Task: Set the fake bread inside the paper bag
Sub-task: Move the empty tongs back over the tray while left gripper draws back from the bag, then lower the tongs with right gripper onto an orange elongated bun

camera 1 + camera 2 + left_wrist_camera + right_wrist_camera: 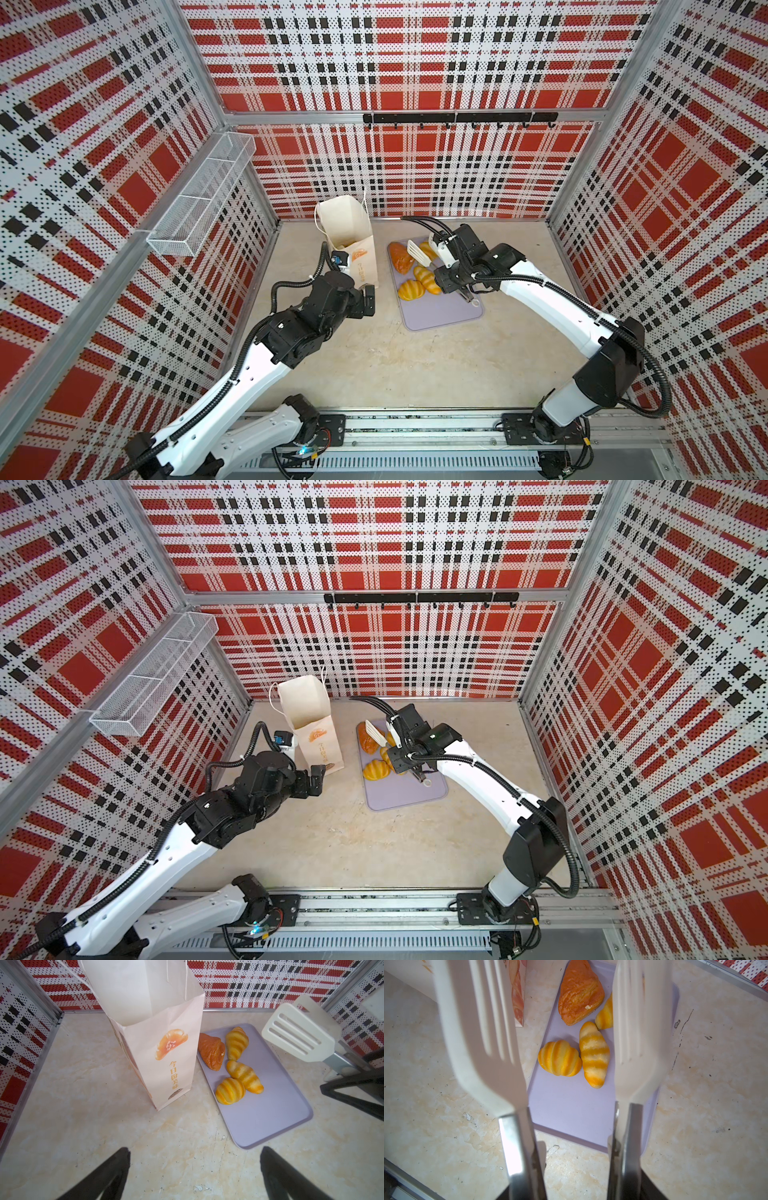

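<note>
The paper bag stands upright with its mouth open, left of the lilac tray. Fake bread lies on the tray: a dark reddish-brown croissant and three yellow striped pieces. My left gripper is open and empty, high over the table in front of the bag. My right gripper is shut on the steel handles of white slotted tongs. The tongs' blades are spread with nothing between them, above the bread.
A white wire-mesh basket hangs on the left wall and a black hook rail on the back wall. Plaid walls enclose the table on three sides. The arms' base rail runs along the front edge.
</note>
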Controlling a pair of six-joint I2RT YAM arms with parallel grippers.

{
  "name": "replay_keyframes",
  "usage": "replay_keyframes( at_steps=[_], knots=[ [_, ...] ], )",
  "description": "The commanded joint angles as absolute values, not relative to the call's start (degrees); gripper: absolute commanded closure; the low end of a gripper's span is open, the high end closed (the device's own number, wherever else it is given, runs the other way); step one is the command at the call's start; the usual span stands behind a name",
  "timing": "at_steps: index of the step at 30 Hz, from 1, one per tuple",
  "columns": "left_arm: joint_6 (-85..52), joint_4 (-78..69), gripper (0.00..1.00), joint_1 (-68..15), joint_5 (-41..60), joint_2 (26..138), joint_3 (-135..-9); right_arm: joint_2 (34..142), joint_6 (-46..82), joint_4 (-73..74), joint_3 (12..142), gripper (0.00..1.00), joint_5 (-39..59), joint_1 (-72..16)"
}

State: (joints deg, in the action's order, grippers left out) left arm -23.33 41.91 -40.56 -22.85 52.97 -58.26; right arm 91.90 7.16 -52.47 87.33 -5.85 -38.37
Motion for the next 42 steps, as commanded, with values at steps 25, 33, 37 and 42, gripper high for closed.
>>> replay_keyframes(
  at_steps=[25, 33, 37, 42],
  knots=[
    [-35.1, 33.4, 0.01, -52.7, -21.2, 62.9, -47.3, 90.9, 7.5, -51.1, 70.0, 0.45, -7.5, -35.0],
    [-35.9, 31.6, 0.00, -54.2, -19.3, 66.7, -47.3, 96.7, 5.7, -50.9, 72.9, 0.46, -7.7, -34.3],
    [-35.9, 31.5, 0.01, -54.3, -18.5, 67.8, -47.5, 99.0, 5.0, -51.9, 74.7, 0.46, -9.0, -33.8],
    [-36.2, 31.2, 0.01, -54.4, -18.8, 68.5, -47.6, 101.4, 4.0, -52.3, 76.5, 0.47, -9.9, -33.8]
  ],
)
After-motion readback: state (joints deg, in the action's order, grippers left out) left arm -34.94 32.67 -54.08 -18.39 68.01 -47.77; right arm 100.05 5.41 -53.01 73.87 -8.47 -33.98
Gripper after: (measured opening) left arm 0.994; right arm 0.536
